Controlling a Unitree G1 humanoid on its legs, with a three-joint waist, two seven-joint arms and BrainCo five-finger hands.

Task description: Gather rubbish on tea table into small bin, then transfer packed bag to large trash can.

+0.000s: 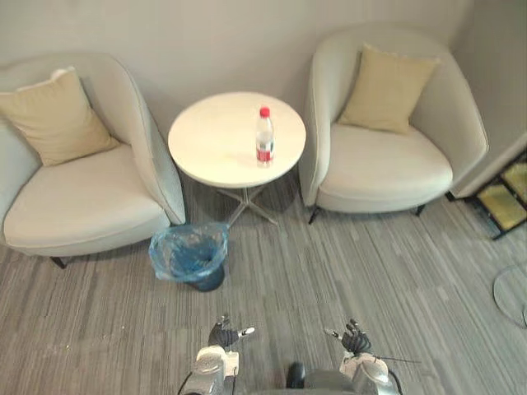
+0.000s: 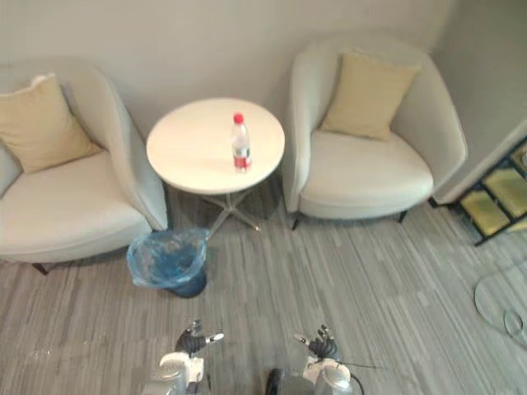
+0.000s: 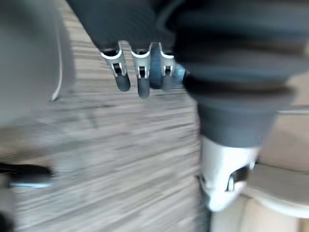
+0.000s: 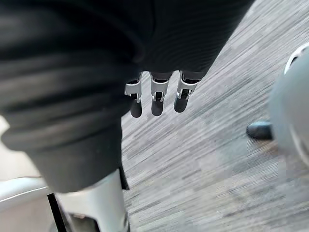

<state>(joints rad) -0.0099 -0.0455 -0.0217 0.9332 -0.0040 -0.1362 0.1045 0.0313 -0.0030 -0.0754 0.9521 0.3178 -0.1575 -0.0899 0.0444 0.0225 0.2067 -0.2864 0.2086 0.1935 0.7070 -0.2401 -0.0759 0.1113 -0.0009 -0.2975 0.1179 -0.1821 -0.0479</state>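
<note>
A round white table (image 1: 210, 140) stands between two pale armchairs, one at its 9 o'clock (image 1: 82, 206) and one at its 3 o'clock (image 1: 383, 169). Each armchair has a tan cushion against its back. A clear plastic bottle (image 1: 264, 136) with a red cap and red label stands upright on the table, toward the 3 o'clock edge. The small bin (image 1: 169, 262), lined with a blue bag, sits on the grey striped carpet (image 1: 329, 271) at the table's 7 o'clock, just beside the front of the 9 o'clock armchair. The left hand (image 1: 222, 334) and right hand (image 1: 356, 339) hang low at 6 o'clock, well apart from the table. Their fingers (image 3: 122, 79) (image 4: 155, 104) are loose and uncurled over bare carpet.
</note>
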